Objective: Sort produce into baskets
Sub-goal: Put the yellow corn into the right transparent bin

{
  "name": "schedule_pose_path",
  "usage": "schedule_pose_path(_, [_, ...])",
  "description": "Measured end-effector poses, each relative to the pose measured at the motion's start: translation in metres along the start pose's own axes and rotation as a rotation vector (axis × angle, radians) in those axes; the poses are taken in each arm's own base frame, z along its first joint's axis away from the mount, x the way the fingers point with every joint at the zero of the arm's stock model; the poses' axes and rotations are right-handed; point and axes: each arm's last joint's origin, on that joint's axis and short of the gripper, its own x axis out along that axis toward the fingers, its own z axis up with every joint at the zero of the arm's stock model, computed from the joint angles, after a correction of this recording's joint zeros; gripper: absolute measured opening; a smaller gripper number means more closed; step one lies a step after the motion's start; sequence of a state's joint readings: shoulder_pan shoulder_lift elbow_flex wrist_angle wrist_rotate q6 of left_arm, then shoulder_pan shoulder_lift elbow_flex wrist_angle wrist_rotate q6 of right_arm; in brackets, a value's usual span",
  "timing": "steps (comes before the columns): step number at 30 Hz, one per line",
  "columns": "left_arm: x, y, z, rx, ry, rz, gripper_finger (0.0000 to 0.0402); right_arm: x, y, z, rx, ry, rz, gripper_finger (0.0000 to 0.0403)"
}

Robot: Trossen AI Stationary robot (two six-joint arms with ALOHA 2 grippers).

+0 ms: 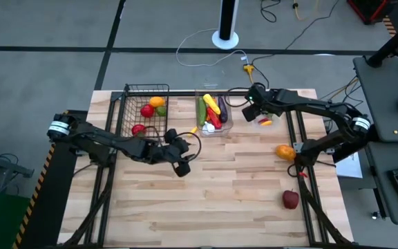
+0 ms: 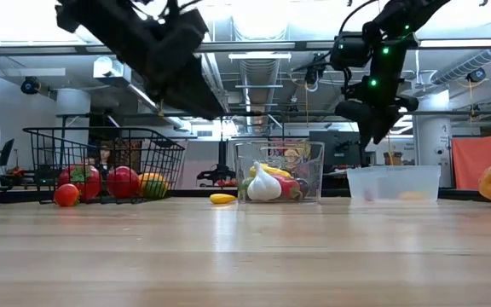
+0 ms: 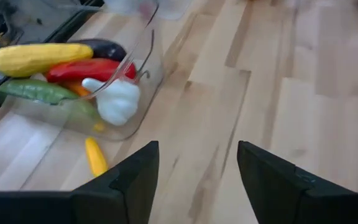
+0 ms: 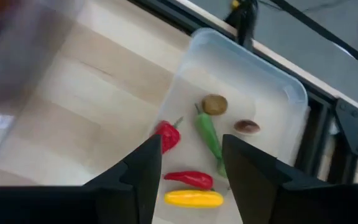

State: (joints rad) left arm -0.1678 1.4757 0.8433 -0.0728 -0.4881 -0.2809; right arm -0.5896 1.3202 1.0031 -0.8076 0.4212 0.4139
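Left gripper (image 1: 182, 151) hangs open and empty over the table middle, near the small yellow pepper (image 3: 94, 156) that lies just outside the tall bin (image 1: 213, 128). I think this pepper is next: come down straight and close on its middle. An apple (image 1: 291, 200) lies near right. Farther, right gripper (image 4: 188, 163) is open, empty, above the shallow bin (image 4: 291, 87).

Black wire basket (image 1: 124, 111), upper left, holds tomatoes; the clear taller bin (image 1: 228, 123) at centre holds long vegetables; a red apple (image 1: 291, 200) lies lower right.
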Motion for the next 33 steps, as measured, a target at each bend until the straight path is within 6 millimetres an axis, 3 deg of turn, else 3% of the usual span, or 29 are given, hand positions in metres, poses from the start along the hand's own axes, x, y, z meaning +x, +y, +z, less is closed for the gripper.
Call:
schedule_pose_path(5, [0.02,0.0,-0.01,0.065,0.061,0.033,0.023,-0.007,0.0,0.001,-0.001,-0.038,0.032,0.017])
schedule_pose_path(10, [0.043,-0.002,-0.018,0.153,0.116,0.092,0.0235,-0.01,0.0,0.001,-0.002,-0.05,0.041,0.0171])
schedule_pose_path(18, [0.072,0.021,-0.031,0.134,0.206,0.205,0.0235,-0.013,0.006,-0.001,-0.026,-0.057,0.057,0.0173])
schedule_pose_path(33, [0.1,0.043,-0.032,0.112,0.26,0.281,0.0232,-0.014,0.008,-0.002,-0.05,-0.06,0.061,0.0172])
